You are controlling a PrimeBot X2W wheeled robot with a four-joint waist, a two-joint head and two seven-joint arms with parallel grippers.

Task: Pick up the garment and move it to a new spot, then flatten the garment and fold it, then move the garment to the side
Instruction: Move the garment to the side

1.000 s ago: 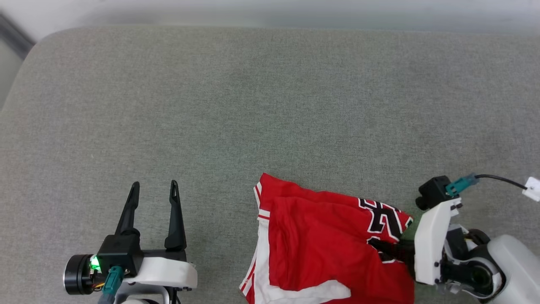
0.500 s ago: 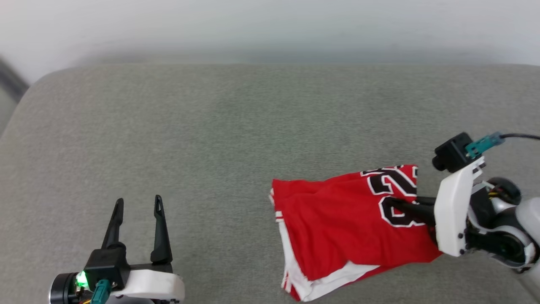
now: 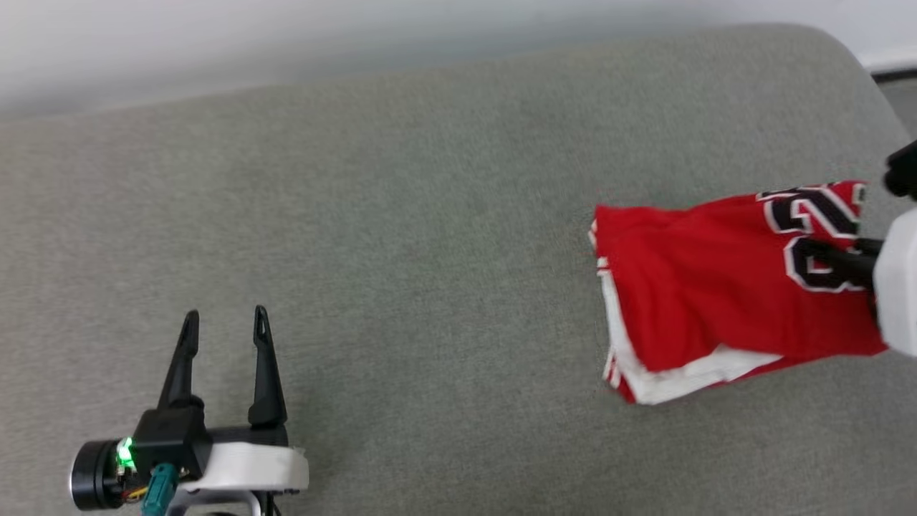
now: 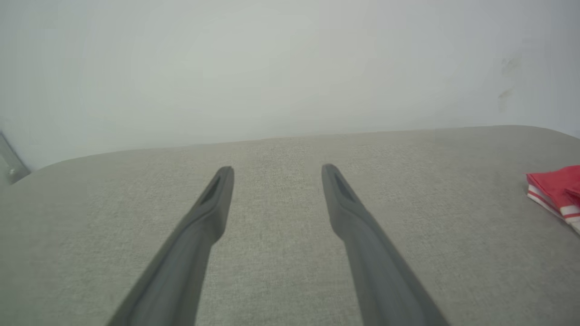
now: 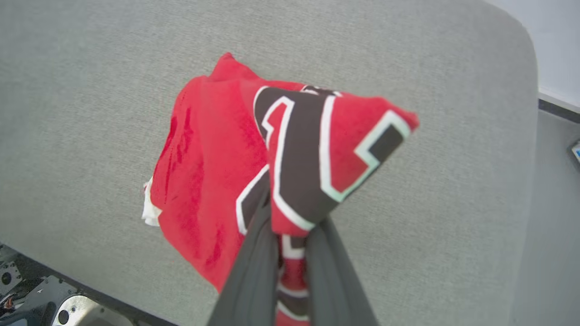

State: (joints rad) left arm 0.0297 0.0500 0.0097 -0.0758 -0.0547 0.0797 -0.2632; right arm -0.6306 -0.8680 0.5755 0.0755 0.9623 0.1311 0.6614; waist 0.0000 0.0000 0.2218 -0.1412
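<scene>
The only marks that are reading at all are big black numerals (image 3: pixel 813 208) with white outlines, printed on the red shirt (image 3: pixel 702 301). In the head view they are sitting at the end of the shirt that the right tool (image 3: pixel 817 252) is pinching. The figure just above the tool is looking like a 2. The one beside it is lying under the tool's tips and is being partly covered, so it cannot be told for sure. In the right wrist view the same numerals (image 5: pixel 312 149) are bunching up over the tool's tips. They are folding so that only bent black strokes are showing, and no digit is reading there.
</scene>
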